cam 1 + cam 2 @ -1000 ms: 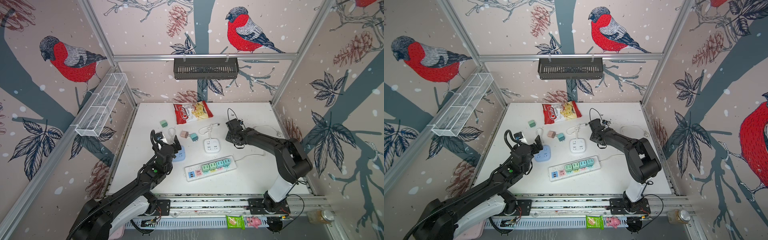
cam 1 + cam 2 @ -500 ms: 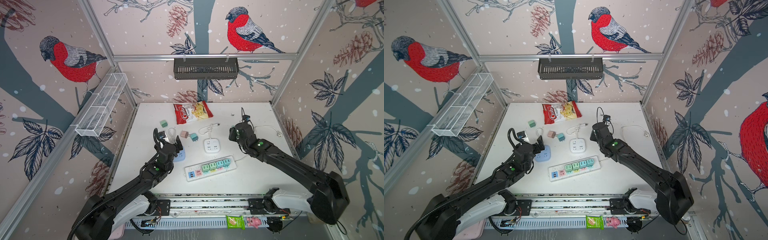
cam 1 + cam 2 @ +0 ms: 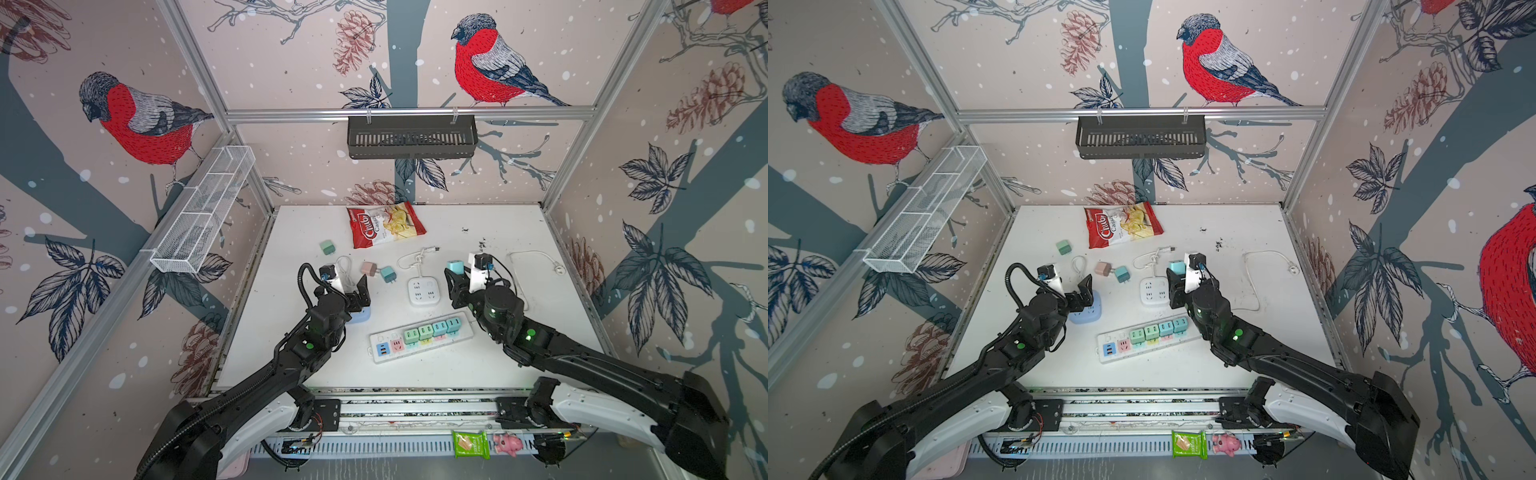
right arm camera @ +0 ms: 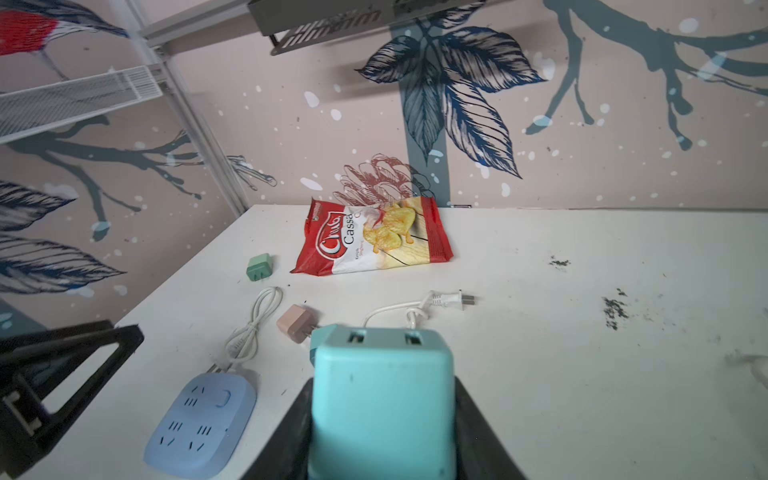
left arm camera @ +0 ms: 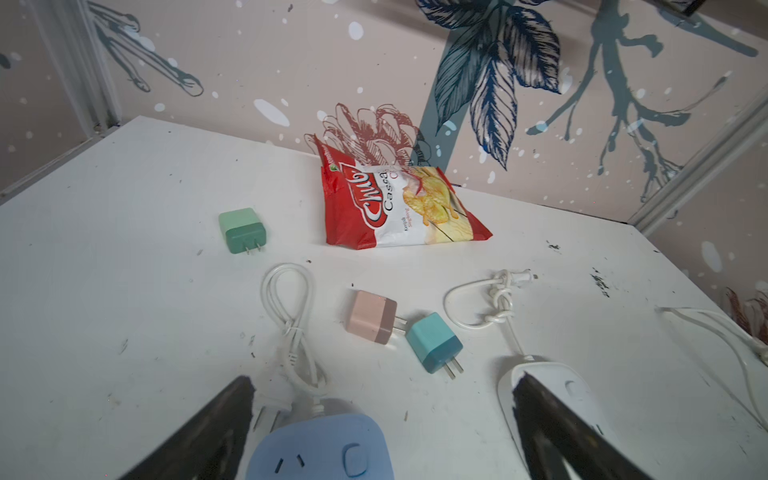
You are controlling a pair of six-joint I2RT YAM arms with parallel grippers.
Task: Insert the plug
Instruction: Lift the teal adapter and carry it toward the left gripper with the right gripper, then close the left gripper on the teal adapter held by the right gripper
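Right gripper [image 4: 382, 436]: clamped on the teal plug [image 4: 380, 399], a finger on each flank, USB ports facing up.
Teal plug: carried above the table [image 3: 415, 374], behind the right end of the power strip [image 3: 397, 345], just beside the white square socket [image 3: 424, 291].
Left gripper [image 3: 351, 291]: jaws spread wide, nothing between them, hanging over the blue socket block [image 3: 360, 316] behind the strip's left end.
Power strip: lies slanted mid-table. Four plugs sit in a row on its right half; the pink socket and blue patch at the left end are uncovered.
Open room: bare table in front of the strip up to the front rail [image 3: 415, 405], and more to its right, where only a thin white cable [image 3: 559, 270] lies.
Clutter: behind the strip's left half, a pink plug [image 3: 368, 268] and a loose teal plug [image 3: 388, 274] lie close together. A green plug [image 3: 328, 248] and a chip bag [image 3: 386, 224] lie further back, the bag near the back edge.
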